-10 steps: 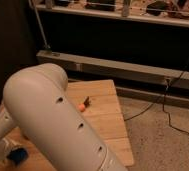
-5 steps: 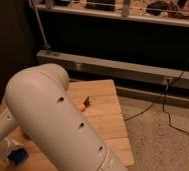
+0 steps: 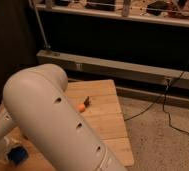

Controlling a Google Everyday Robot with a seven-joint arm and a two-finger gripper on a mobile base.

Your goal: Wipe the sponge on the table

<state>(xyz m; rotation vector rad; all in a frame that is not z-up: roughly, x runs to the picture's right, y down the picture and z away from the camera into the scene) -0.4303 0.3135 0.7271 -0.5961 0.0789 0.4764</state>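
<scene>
My white arm (image 3: 53, 120) fills the left and middle of the camera view and hides much of the table (image 3: 108, 125), a light wooden top of jointed planks. At the bottom left, the gripper (image 3: 5, 149) reaches down to the table's near-left part. A dark-blue sponge (image 3: 18, 155) shows right beside it on the wood, partly hidden by the arm. Whether the gripper touches the sponge cannot be made out.
A small orange object (image 3: 81, 107) with a dark piece (image 3: 87, 100) beside it lies mid-table. Behind the table runs a low metal rail (image 3: 118, 70) under dark shelving. Black cables (image 3: 163, 107) trail over the speckled floor to the right.
</scene>
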